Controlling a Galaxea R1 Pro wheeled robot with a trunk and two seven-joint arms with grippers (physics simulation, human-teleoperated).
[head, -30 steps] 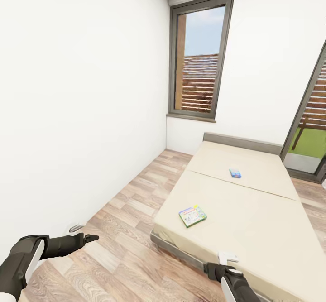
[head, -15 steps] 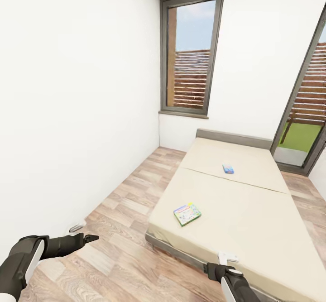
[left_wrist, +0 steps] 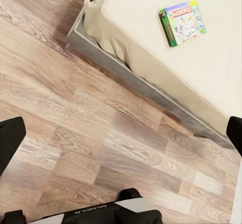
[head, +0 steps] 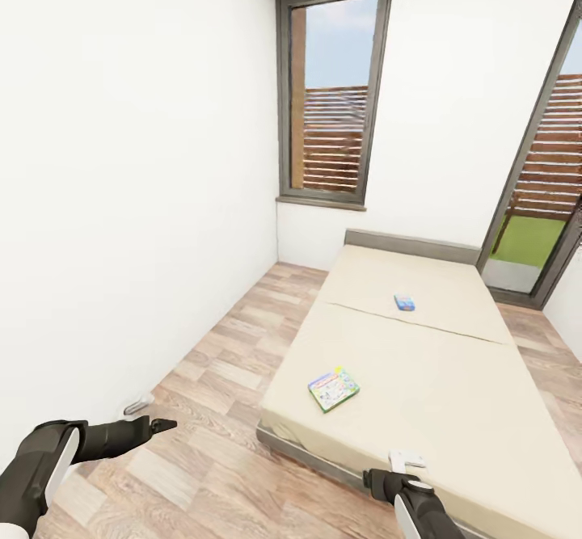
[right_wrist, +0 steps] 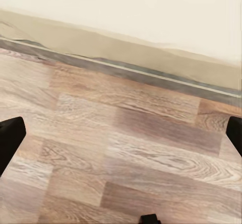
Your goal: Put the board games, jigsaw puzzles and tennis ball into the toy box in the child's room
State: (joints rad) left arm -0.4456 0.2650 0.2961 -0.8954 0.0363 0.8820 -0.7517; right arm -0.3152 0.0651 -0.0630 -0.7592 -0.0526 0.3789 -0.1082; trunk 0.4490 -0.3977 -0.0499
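Your head camera has swung a little right since a second ago, so the bed (head: 420, 377) sits more centred; nothing on it moved. You have a clear strip of wood floor (head: 218, 393) between the white wall (head: 121, 200) and the bed's near corner. Your left gripper (head: 153, 426) hangs spread wide over that floor, empty; your right gripper (head: 380, 478), also wide and empty, is by the bed's edge. One board game (head: 333, 388) lies near that corner, the other (head: 404, 302) farther up the mattress

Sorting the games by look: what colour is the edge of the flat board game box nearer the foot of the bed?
Green, with a multicoloured lid; the flat board game box shows best in the left wrist view.
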